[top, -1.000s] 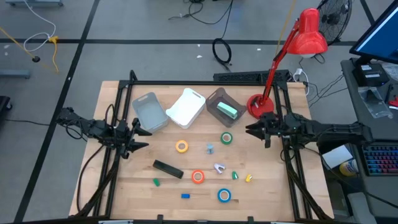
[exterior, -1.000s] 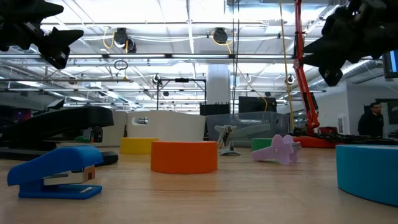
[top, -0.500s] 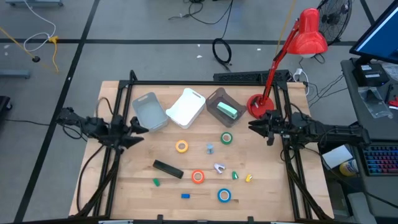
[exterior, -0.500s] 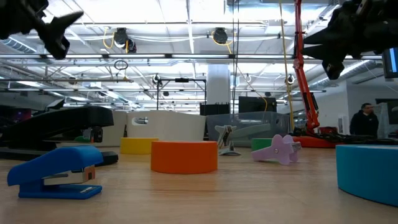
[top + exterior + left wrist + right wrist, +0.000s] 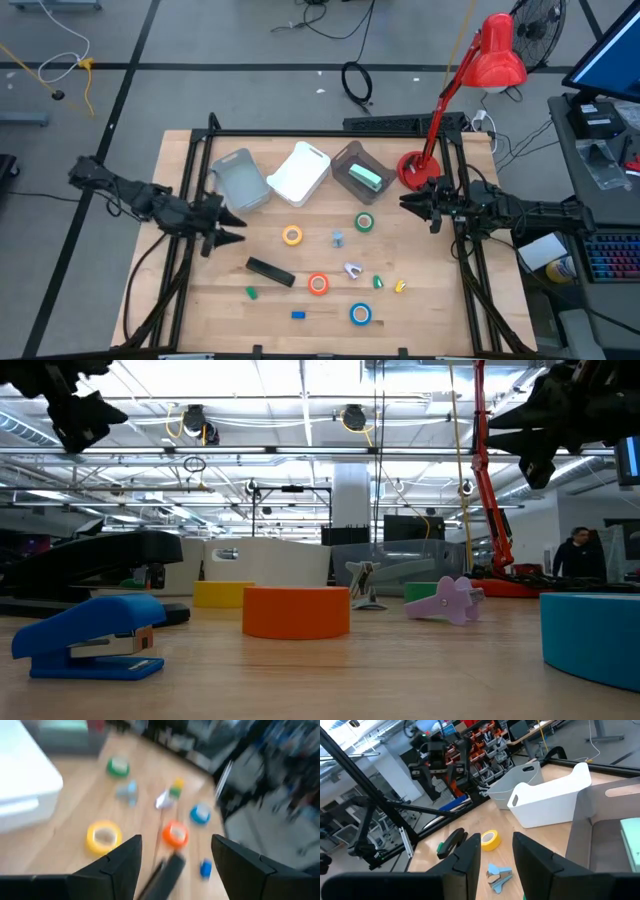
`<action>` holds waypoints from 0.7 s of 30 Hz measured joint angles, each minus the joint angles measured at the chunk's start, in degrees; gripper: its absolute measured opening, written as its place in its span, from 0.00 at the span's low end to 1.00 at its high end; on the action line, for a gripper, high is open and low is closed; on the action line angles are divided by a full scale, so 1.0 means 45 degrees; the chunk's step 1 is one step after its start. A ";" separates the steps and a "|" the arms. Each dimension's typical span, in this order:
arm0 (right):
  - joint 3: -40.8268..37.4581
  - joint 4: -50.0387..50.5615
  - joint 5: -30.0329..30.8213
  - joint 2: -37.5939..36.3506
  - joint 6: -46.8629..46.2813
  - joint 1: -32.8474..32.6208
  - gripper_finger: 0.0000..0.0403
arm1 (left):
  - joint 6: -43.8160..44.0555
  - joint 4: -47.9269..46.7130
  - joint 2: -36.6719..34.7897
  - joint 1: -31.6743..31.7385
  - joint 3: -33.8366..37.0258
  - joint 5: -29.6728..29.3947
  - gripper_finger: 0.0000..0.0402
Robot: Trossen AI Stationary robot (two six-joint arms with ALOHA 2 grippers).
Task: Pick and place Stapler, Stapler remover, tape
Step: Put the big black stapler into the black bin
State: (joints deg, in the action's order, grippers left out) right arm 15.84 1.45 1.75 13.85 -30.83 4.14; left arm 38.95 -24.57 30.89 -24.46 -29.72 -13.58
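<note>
Wooden table (image 5: pixel 430 300), three bins (image 5: pixel 300 172), red lamp (image 5: pixel 418 168), four tape rolls (image 5: pixel 292 236), black stapler (image 5: pixel 270 271), small clips (image 5: pixel 399 286).

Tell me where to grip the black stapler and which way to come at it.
The black stapler lies flat, a long narrow bar angled across the table. Probably best to come straight down with the left pincer, open nearby, and close across its narrow width near mid-length.

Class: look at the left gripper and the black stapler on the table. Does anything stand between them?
Nothing visible does. The left gripper, fingers open, hangs over bare table just left of the black stapler; the yellow tape roll lies off to the side.
</note>
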 joint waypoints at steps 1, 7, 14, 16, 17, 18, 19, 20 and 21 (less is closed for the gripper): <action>0.0000 0.0000 0.0009 0.0000 0.0000 0.0000 0.27 | 0.0116 -0.0554 0.0738 0.0000 -0.0471 0.0267 0.60; 0.0000 0.0000 0.0017 0.0000 -0.0005 0.0000 0.27 | -0.0371 -0.3205 0.4749 -0.0001 -0.3161 0.1844 0.60; 0.0000 0.0000 -0.0003 0.0005 -0.0015 0.0000 0.26 | -0.2596 -0.3638 0.7370 -0.0007 -0.4515 0.4096 0.60; 0.0000 0.0000 -0.0008 0.0005 -0.0015 0.0000 0.26 | -0.2471 -0.3092 0.7747 -0.0003 -0.4515 0.4238 0.60; 0.0000 0.0000 -0.0008 0.0005 -0.0015 0.0000 0.26 | -0.2240 -0.2791 0.7889 -0.0002 -0.4515 0.4250 0.60; 0.0000 0.0000 -0.0008 0.0005 -0.0015 0.0000 0.26 | -0.2009 -0.2596 0.7991 -0.0002 -0.4515 0.4254 0.60; 0.0000 0.0000 -0.0012 0.0005 -0.0010 0.0000 0.26 | -0.1864 -0.2491 0.8061 -0.0002 -0.4515 0.4253 0.60; 0.0000 0.0000 -0.0012 0.0005 -0.0010 0.0000 0.26 | -0.1845 -0.2484 0.8112 -0.0002 -0.4515 0.4252 0.60; 0.0000 0.0005 -0.0012 0.0005 -0.0010 0.0000 0.26 | -0.1876 -0.2543 0.8153 0.0001 -0.4515 0.4255 0.60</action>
State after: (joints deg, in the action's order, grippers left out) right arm 15.84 1.48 1.69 13.87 -30.87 4.14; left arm 30.50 -36.01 67.58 -24.46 -50.04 5.56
